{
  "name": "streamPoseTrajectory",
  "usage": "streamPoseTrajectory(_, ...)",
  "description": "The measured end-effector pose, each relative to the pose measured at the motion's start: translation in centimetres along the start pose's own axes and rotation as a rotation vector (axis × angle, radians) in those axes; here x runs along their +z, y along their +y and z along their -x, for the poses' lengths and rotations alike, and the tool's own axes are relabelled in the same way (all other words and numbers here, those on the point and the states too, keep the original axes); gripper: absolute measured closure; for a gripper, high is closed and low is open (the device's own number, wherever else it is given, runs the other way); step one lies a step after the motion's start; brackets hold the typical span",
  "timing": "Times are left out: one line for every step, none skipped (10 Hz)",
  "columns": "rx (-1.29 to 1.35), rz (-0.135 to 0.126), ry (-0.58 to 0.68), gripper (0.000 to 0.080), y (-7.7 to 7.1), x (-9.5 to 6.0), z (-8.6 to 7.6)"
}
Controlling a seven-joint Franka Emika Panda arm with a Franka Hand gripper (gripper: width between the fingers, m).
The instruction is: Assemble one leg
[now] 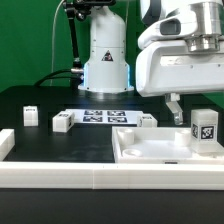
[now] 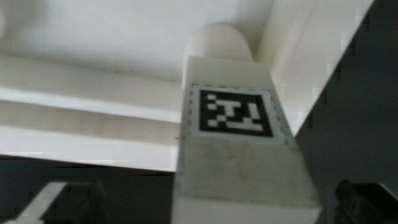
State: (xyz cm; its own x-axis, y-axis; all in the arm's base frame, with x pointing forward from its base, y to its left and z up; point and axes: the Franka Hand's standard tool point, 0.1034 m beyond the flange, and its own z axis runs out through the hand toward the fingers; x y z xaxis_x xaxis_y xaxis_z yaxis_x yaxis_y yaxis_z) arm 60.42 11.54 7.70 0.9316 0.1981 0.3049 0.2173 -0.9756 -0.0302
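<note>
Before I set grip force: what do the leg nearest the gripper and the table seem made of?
The leg looks like matte white plastic, possibly printed: its face is faintly grainy. The table looks dull black, without glare; cloth or board, I cannot tell.

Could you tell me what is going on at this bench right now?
A robot arm is putting furniture together. Its pincer hangs open around a small tagged leg, one finger on each side, and is not clamped on it. The leg stands upright at the edge of the large white panel. Other small white pieces lie loose on the black table near the marker board.
</note>
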Motion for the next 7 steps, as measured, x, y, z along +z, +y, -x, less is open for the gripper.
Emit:
streamPoseTrajectory(0.001, -0.010, -0.080, 0.0150, -0.03, 0.11, -0.07)
streamPoseTrajectory(0.003, -0.015, -0.128, 0.0150, 0.03, 0.16, -0.31)
streamPoseTrajectory(0.005, -0.025, -0.217, 0.0150, 0.04, 0.19, -0.03)
streamPoseTrajectory(0.007, -0.030, -0.265, 0.0150, 0.19, 0.12, -0.43)
streamPoseTrajectory(0.009, -0.026, -0.235, 0.0150, 0.37, 0.33, -0.92)
streamPoseTrajectory(0.008, -0.027, -0.235, 0.0150, 0.32, 0.36, -0.87)
streamPoseTrajectory(0.008, -0.027, -0.235, 0.0150, 0.30, 0.36, -0.87)
